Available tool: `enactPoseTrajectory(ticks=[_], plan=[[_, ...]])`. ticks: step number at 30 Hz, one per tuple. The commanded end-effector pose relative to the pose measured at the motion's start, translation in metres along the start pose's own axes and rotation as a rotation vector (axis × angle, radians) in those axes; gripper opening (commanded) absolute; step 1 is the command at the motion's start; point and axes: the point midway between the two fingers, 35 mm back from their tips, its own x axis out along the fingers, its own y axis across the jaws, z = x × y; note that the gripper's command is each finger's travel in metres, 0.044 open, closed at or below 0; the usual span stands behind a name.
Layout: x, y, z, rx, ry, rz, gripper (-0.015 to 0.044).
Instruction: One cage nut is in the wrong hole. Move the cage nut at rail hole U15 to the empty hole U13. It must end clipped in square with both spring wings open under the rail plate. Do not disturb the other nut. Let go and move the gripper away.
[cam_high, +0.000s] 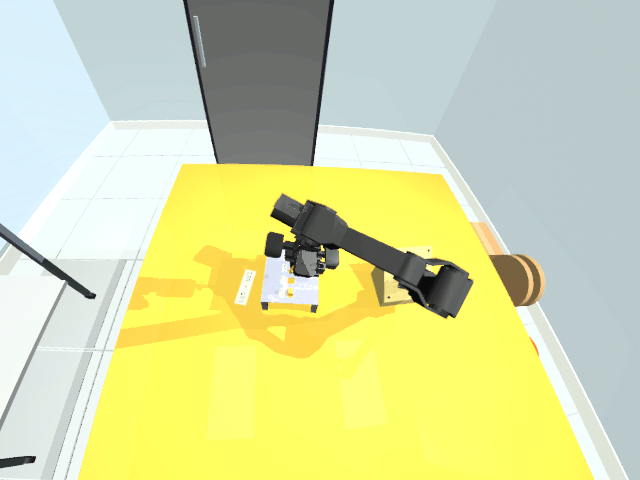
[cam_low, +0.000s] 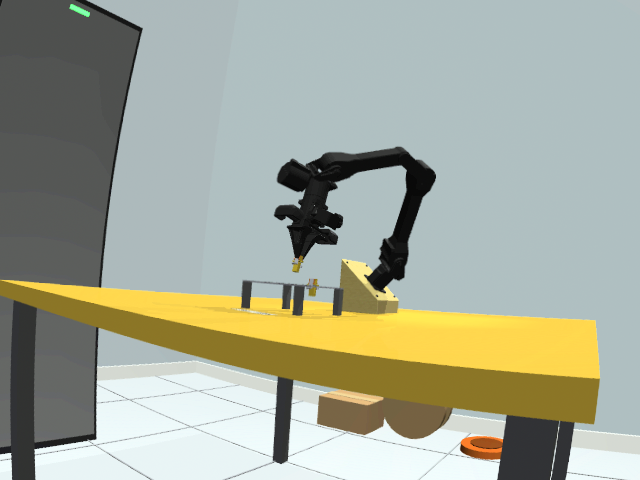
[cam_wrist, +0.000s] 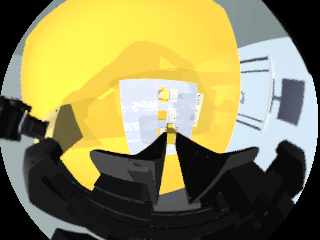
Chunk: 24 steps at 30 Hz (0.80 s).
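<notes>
Jaws (cam_high: 293, 269) (cam_low: 298, 258) nearly shut (cage nut (cam_low: 296, 265) (cam_wrist: 171, 134) between them).

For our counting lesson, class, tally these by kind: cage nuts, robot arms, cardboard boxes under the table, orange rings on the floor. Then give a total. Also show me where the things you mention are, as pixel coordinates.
Small yellow cage nuts (cam_low: 296, 265) (cam_wrist: 171, 134): 2
Black jointed robot arms (cam_high: 373, 250) (cam_low: 413, 206): 1
Brown cardboard boxes (cam_low: 348, 412): 1
Flat orange rings (cam_low: 469, 450): 1
Total: 5

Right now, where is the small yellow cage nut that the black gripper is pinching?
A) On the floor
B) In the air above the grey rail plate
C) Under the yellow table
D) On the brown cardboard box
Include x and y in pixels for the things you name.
B: the yellow cage nut (cam_low: 296, 265) hangs from the black gripper (cam_low: 298, 257) (cam_wrist: 171, 132), with a gap above the grey rail plate (cam_high: 273, 289) (cam_low: 266, 282) (cam_wrist: 137, 100).
</notes>
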Motion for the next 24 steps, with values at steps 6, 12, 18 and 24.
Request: enactPoseTrajectory(ticks=[6, 12, 18, 24], plan=[[-0.0008, 0.0013, 0.0128, 0.001, -0.003, 0.002, 0.0029], [0.0009, 0.0006, 0.0127, 0.001, -0.003, 0.023, 0.0029], [0.0026, 0.0001, 0.0127, 0.002, -0.003, 0.044, 0.0029], [0.0043, -0.0005, 0.0126, 0.002, -0.002, 0.065, 0.0029]])
